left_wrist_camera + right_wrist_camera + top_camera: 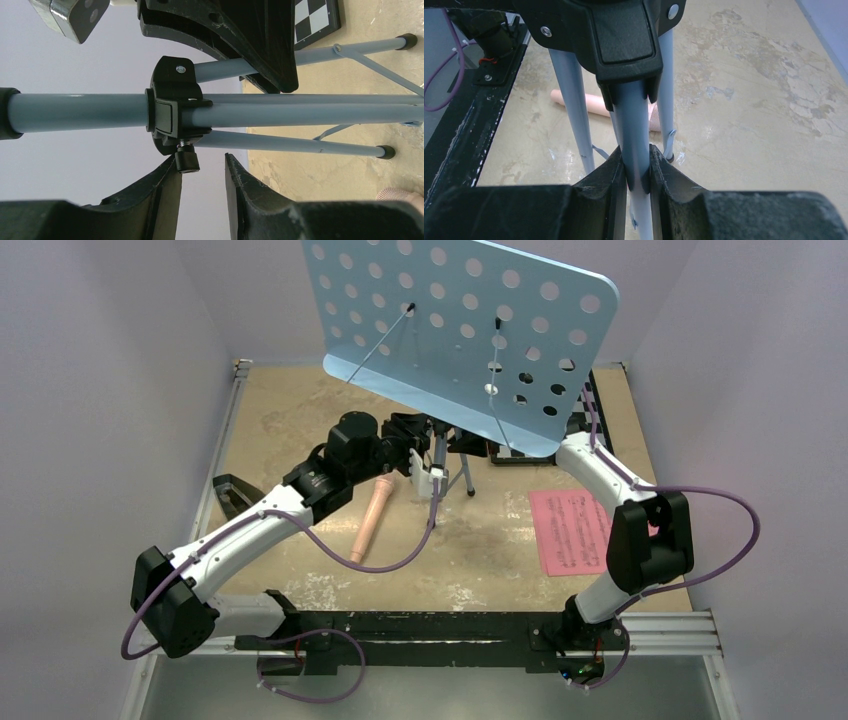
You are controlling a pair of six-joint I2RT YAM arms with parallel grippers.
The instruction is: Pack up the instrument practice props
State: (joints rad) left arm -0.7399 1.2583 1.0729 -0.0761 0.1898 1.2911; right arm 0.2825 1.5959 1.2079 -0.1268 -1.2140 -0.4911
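The light-blue perforated music stand [460, 330] stands upright on its tripod at the back middle of the table. My right gripper [637, 165] is shut on the stand's central pole [634, 120], just below the black tripod collar [624, 40]. My left gripper [202, 167] is open beside the pole [75, 111]. The black clamp knob [186, 161] sits at the tip of one left finger, with nothing between the jaws. A peach-pink microphone [372, 515] lies on the table near the tripod. A pink sheet-music page [570, 530] lies flat at the right.
A black-and-white chessboard [592, 400] lies at the back right behind the stand. A small black object [232, 492] sits at the table's left edge. Tripod legs [300, 145] spread over the beige tabletop. A black rail [420, 625] runs along the near edge.
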